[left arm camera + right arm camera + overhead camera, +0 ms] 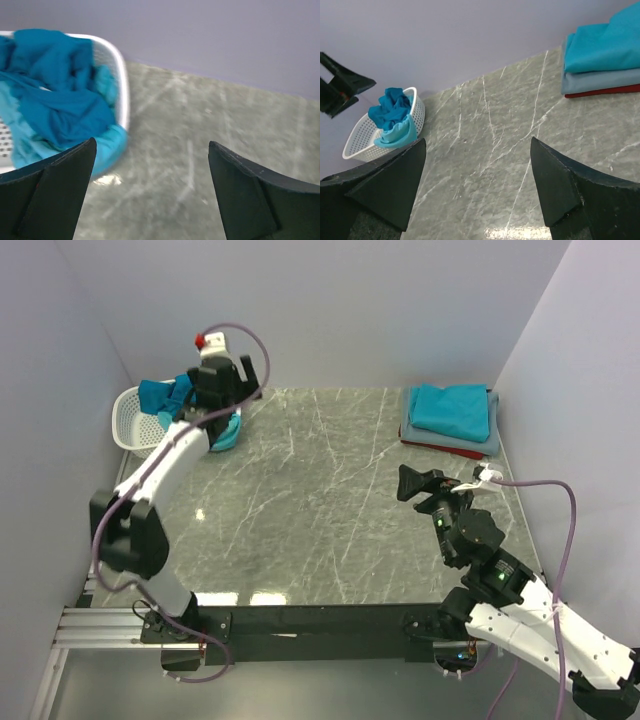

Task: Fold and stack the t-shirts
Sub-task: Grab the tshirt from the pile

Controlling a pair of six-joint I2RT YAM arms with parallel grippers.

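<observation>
Crumpled teal-blue and turquoise t-shirts (55, 105) fill the white lattice basket (125, 420) at the table's far left, one hanging over its rim (397, 136). A folded stack (452, 418) lies at the far right: a teal shirt on top (605, 47), then a grey one (600, 81) and a red one (610, 91). My left gripper (152, 147) hovers just right of the basket, open and holding nothing. Over the right part of the table, my right gripper (477, 145) is open and holds nothing.
Grey marble tabletop (320, 500) runs between basket and stack. Lilac walls close in the back and both sides. The left arm (160, 465) reaches along the left side toward the basket. A black rail (300, 620) edges the near side.
</observation>
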